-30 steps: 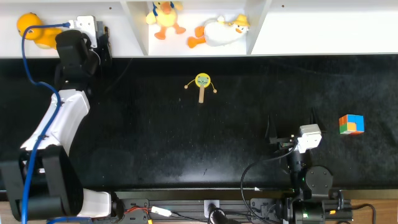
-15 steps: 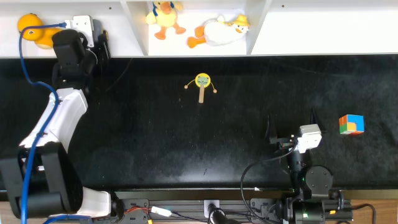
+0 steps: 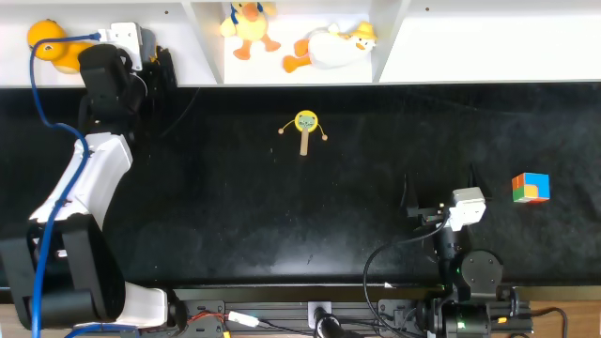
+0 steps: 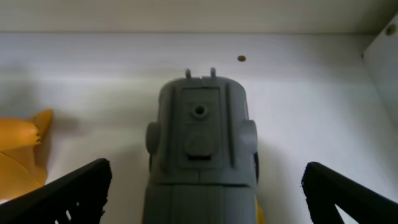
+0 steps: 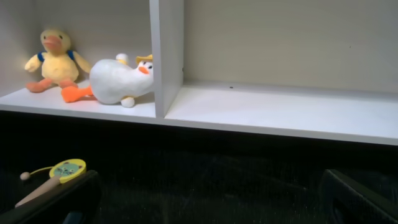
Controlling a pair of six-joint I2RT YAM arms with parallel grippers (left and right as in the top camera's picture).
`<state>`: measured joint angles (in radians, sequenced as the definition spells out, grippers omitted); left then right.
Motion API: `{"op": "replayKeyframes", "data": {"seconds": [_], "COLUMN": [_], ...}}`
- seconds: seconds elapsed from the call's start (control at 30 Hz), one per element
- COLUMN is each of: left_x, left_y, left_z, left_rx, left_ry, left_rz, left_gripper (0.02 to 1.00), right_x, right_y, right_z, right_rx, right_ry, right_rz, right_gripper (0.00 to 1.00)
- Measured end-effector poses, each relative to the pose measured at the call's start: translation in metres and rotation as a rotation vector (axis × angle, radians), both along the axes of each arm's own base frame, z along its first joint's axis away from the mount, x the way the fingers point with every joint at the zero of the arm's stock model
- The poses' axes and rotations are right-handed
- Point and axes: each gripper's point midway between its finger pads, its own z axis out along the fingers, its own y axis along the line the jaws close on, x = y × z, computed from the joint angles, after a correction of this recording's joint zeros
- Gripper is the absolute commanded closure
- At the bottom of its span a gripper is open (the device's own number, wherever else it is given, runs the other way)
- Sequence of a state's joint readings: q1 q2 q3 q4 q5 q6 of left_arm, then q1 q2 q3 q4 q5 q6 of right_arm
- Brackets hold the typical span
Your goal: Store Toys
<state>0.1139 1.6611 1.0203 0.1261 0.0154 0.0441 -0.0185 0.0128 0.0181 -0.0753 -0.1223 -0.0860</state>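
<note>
Nearest us, at 5 o'clock on the table (image 3: 235, 216), the right gripper (image 3: 441, 191) has its fingers spread wide with nothing between them. The top view gives us the cube (image 3: 531, 187), lying on the table at 3 o'clock from that gripper and well apart from it.

Farther out, the rattle (image 3: 305, 127) lies near the table's 12 o'clock edge, with its handle pointing to 6. From above we see a small round face. The right wrist view turns it side-on: a yellow-green disc on a wooden stick, with a bead on a string.

Beyond it is the shelf (image 3: 394, 56). Its middle compartment holds the duck (image 3: 249, 23), with the goose (image 3: 333, 47) just beside it at 3 o'clock. The right wrist view adds that the duck sits upright with blue at its shoulders. The white goose lies over, its orange feet toward the duck and a yellow hat on its head.

At 11 o'clock the left gripper (image 4: 206, 167) is inside the left compartment, with an orange toy (image 3: 47, 42) at its 9 o'clock. From above, the wrist covers what lies ahead of the fingers. The left wrist view supplies it: a grey toy (image 4: 199, 143) between wide-open fingers, neither of which touches it. It is blocky with a rounded top, a round knob on each side, two small prongs above and a panel with a round hole. A sliver of yellow shows at its base.
</note>
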Motion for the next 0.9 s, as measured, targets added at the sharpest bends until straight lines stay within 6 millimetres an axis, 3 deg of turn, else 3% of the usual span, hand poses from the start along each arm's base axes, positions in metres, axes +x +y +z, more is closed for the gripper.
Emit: {"op": "replayKeyframes", "data": {"seconds": [0.2,0.5,0.9], "left_x": [-0.017,-0.055,-0.115], "left_y": [-0.005,-0.011,-0.036], "left_z": [-0.01,0.028,0.042], "left_rx": [-0.018,-0.027,-0.021], "left_ry": [0.088,0.111,0.225], "left_rz": [-0.013,-0.023,-0.027], "left_gripper": [0.02,0.02,0.02], "right_x": [0.0,0.0,0.0], "right_y": [0.0,0.0,0.0], "right_z": [0.0,0.0,0.0], "right_rx": [0.0,0.0,0.0], "right_ry": [0.0,0.0,0.0], "right_rz": [0.0,0.0,0.0], "right_gripper": [0.007,0.005,0.005]}}
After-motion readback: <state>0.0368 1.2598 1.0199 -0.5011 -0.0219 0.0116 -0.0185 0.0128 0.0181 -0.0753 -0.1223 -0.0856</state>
